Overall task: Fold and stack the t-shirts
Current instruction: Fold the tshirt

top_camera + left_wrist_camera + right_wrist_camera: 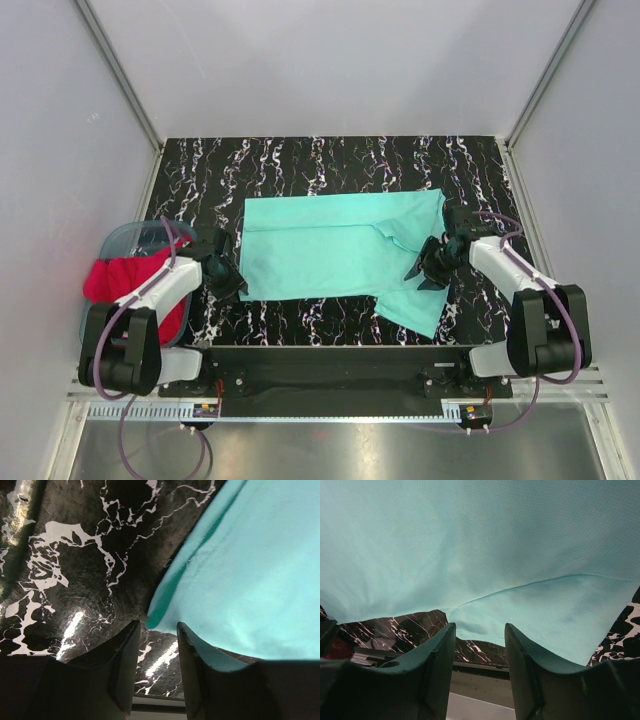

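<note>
The mint-teal t-shirt (330,250) lies spread flat across the middle of the black marbled table (300,165), and I reckon it is laid out this way so both arms can take an edge at once for the first fold. The left gripper (232,278) sits low at the shirt's near left corner. From its wrist, its claw is spread, bare table shows in the gap, and the cloth's corner lies just beyond the tips, so nothing is pinched. The right gripper (420,275) is down at the shirt's right side, by the sleeve that trails toward the near edge. Its claw is spread too, with the hem just at the fingertips. Whether cloth has slipped between those tips is hard to make out, as the hem and the tips meet in shadow. The red t-shirt (125,280) waits bunched up, lying inside the plastic tub (125,235) at the far left, plainly unfolded. The left arm covers part of it, and how much more cloth lies inside the tub cannot be told.
</note>
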### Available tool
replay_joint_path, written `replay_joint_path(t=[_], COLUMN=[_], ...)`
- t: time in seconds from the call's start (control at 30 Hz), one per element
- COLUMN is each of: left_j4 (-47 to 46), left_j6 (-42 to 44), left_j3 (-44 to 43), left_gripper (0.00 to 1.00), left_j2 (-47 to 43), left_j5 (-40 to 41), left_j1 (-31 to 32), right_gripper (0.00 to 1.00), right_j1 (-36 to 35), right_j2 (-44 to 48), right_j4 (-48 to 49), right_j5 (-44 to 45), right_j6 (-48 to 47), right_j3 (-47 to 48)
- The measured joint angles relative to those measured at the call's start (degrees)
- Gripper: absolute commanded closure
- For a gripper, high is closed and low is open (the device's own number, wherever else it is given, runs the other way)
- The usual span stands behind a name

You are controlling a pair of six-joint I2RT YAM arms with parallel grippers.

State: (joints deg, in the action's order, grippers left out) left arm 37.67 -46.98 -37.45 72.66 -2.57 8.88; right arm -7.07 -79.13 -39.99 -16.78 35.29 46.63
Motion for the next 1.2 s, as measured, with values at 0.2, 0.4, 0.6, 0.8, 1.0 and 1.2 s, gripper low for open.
replay_joint_path(t=[0.2,0.4,0.6,0.8,1.0,1.2], left_j4=[-0.26,-1.16,-1.73,-1.73,-1.77,-2.21], left_j6=[0.24,1.22,4.22,7.1,8.87,9.25], left_j3=[-0.22,-1.79,-4.79,-8.41,-9.4,-9.4], left_gripper=[0.74,1.0,1.0,1.0,1.0,1.0], left_j2=[4.5,6.71,9.4,11.1,12.96,12.96], left_j5=[-0.13,-0.61,0.11,0.66,0.17,-0.72], left_j1=[-0.48,-1.42,-3.65,-4.13,-4.13,-4.13], right_gripper=[0.48,0.47,0.48,0.55,0.59,0.58], right_j1=[0.0,-0.02,-0.66,-0.81,-0.81,-0.81], right_j2=[-5.27,-11.45,-18.03,-24.11,-31.78,-40.63], right_j4=[1.44,2.64,3.89,4.13,2.71,1.33], right_j5=[-0.94,-3.54,-3.85,-2.71,-0.13,3.28], right_j6=[-0.07,-0.33,-1.38,-1.9,-3.63,-4.79], right_j3=[3.43,8.44,15.54,24.44,37.66,47.39])
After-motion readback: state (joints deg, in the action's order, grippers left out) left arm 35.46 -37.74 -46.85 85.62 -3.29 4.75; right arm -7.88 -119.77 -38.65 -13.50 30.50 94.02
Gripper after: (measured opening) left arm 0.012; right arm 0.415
